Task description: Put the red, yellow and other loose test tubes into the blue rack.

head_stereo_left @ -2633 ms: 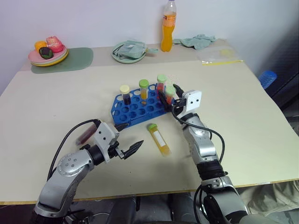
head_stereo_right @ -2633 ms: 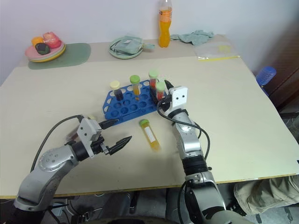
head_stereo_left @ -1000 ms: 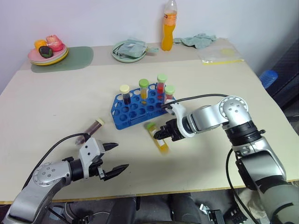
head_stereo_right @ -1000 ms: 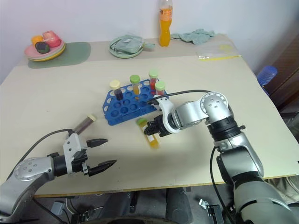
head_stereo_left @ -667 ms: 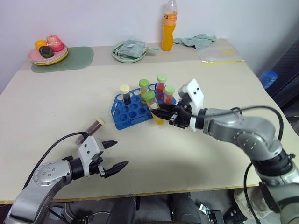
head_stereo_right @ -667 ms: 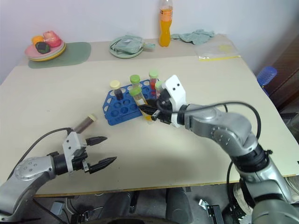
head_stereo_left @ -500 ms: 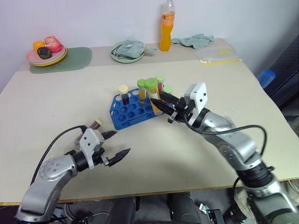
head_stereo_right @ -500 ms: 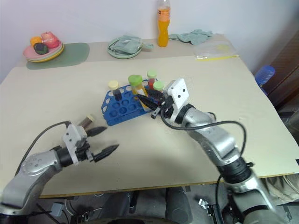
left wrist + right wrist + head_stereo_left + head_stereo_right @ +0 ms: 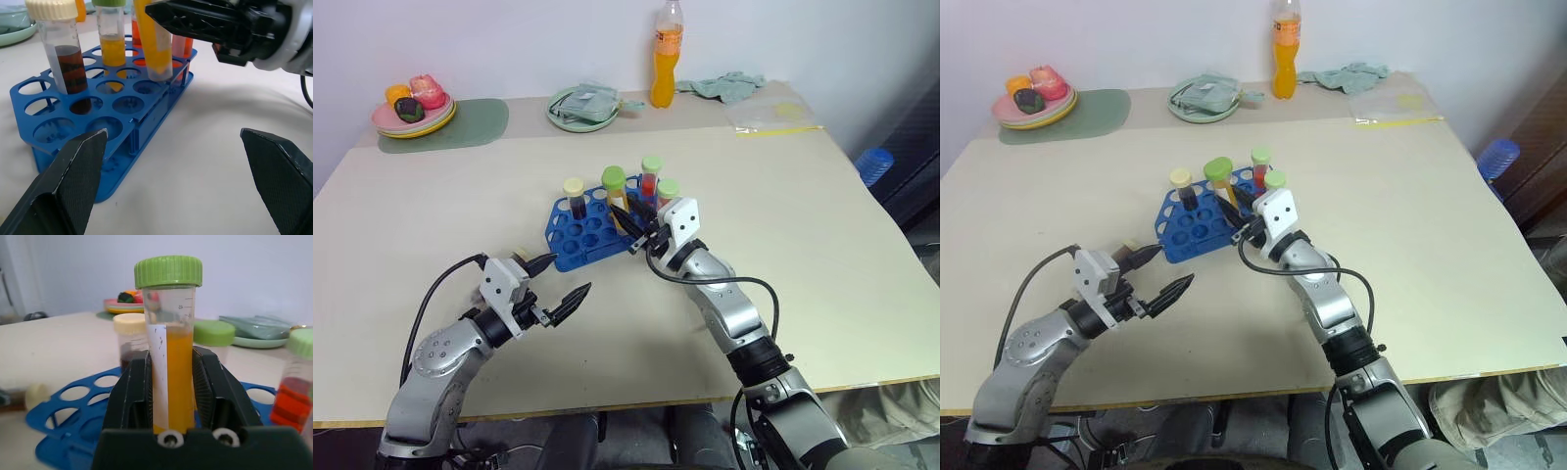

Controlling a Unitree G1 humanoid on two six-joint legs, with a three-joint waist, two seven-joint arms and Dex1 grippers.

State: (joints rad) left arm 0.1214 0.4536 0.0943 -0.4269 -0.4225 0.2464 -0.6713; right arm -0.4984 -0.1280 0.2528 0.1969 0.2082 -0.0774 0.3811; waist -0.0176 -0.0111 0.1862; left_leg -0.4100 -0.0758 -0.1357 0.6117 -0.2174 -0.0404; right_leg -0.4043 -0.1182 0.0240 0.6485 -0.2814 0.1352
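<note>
From the head views, the blue rack (image 9: 597, 220) stands near the middle of the desk (image 9: 822, 215), with several capped tubes upright in it. The right gripper (image 9: 631, 219) is at the rack's right end, and its jaws are closed on the yellow test tube (image 9: 1224, 196), which stands about upright over the rack. The left gripper (image 9: 560, 286) hovers in front of the rack, its jaws wide open and holding nothing. A dark loose tube (image 9: 1126, 252) lies on the desk just behind it.

In the left wrist view, the yellow tube's lower tip is at a hole in the rack's right part, beside a red tube (image 9: 66, 61).

In the right wrist view, both fingers (image 9: 132, 391) press the yellow tube below its green cap (image 9: 168, 270).
</note>
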